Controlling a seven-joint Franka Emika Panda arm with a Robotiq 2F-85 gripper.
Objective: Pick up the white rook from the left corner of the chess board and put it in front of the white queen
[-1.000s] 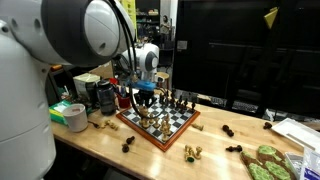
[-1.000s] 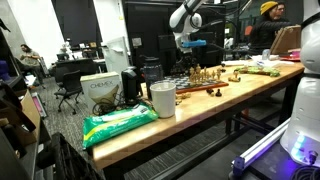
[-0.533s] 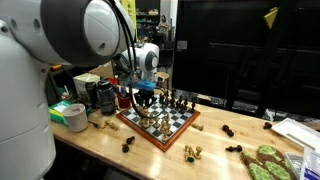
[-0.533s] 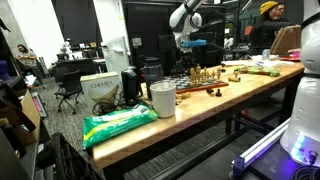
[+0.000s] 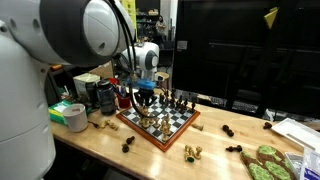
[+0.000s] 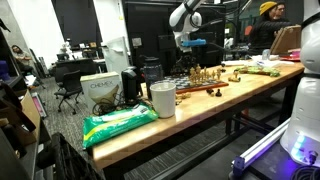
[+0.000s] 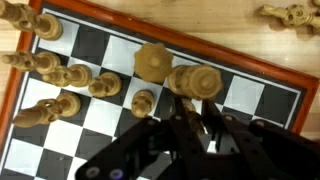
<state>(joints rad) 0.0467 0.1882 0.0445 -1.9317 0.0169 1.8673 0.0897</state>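
The chess board [image 5: 172, 128] lies on the wooden table and shows in both exterior views [image 6: 197, 86]. My gripper [image 5: 146, 97] hangs low over its back left corner. In the wrist view the fingers [image 7: 195, 102] are drawn narrowly together around a light wooden piece, the white rook [image 7: 194, 79], in the second row from the board's edge. A second large light piece [image 7: 152, 62] stands right beside it. Several light pieces [image 7: 60, 75] stand on the squares to the left. I cannot tell which piece is the white queen.
A dark water bottle and a red pen cup stand beside the board. Loose pieces lie on the table [image 5: 192, 151] [image 5: 228, 130]. A green item [image 5: 264, 160] lies at the front right. A white cup [image 6: 162, 98] and green bag [image 6: 120, 122] sit nearby.
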